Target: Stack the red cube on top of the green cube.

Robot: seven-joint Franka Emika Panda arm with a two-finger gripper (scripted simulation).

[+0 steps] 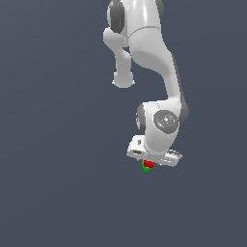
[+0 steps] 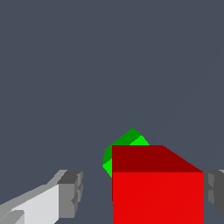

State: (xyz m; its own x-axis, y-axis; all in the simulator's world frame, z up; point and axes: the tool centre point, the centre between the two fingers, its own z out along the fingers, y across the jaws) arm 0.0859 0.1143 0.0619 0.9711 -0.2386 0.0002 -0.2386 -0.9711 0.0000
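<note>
While my arm [image 1: 144, 43] reaches down from the top of the exterior view, bending at the elbow and folding back to a wrist turned toward the floor [image 1: 58, 193], my pincer [image 1: 150, 163] hangs low at the end of it. In the wrist view my left-hand finger [image 2: 70, 192] stands clear of the red cube [image 2: 157, 192], with a gap between them; the far finger [image 2: 215, 192] sits right at the cube's other side, though I cannot tell if it touches. The green cube [image 2: 127, 142] peeks out just behind and below the red one, mostly hidden by it.
</note>
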